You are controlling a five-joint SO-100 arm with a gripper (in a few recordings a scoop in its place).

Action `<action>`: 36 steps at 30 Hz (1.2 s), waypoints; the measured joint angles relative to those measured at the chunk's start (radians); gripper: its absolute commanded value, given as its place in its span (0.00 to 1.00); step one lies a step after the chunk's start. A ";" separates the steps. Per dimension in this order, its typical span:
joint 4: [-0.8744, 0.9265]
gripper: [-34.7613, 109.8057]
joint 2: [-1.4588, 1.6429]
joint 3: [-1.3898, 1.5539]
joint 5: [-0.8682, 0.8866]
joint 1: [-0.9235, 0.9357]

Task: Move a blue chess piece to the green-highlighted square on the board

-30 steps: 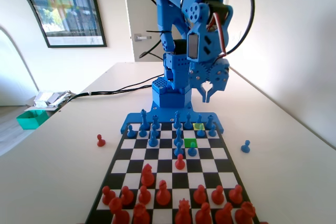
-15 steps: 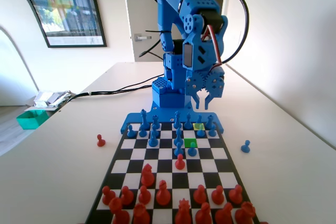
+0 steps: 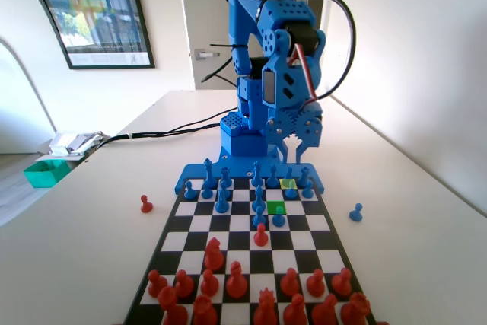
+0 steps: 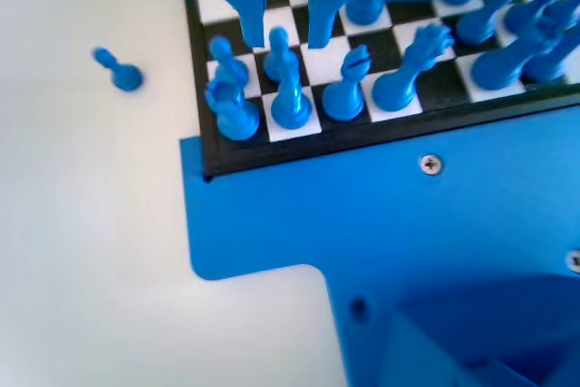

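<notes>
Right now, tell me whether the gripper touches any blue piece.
Cannot tell. In the wrist view the barely open gripper is near a blue pawn, with no clear gap or contact at either fingertip.

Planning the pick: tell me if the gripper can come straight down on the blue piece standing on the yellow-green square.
Probably yes. The gripper hangs barely open above the board's far rows, near the blue piece on the yellow-green square, with nothing between. Neighbouring blue pieces stand close, so the jaws have little room.
</notes>
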 measured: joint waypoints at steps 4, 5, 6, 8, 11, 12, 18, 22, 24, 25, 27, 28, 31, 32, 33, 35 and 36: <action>-0.017 0.30 -0.003 0.011 0.017 0.005; -0.017 0.30 -0.003 0.012 0.018 -0.002; -0.011 0.30 -0.003 0.012 0.018 -0.008; -0.025 0.30 -0.014 0.012 0.018 -0.017; -0.029 0.30 -0.018 0.012 0.018 -0.009; -0.032 0.30 -0.018 0.012 0.018 -0.009; -0.055 0.30 -0.021 0.028 0.018 -0.009; -0.080 0.30 -0.038 0.043 0.018 -0.009; -0.080 0.30 -0.051 0.046 0.018 -0.009; -0.087 0.30 -0.055 0.046 0.018 -0.009; -0.086 0.30 -0.057 0.046 0.018 -0.008; -0.086 0.30 -0.057 0.046 0.018 -0.008; -0.107 0.30 -0.071 0.046 0.018 -0.008; -0.101 0.30 -0.071 0.046 0.018 -0.008; -0.112 0.30 -0.075 0.046 0.018 -0.008; -0.126 0.30 -0.089 0.044 0.018 -0.008; -0.120 0.30 -0.092 0.044 0.018 -0.008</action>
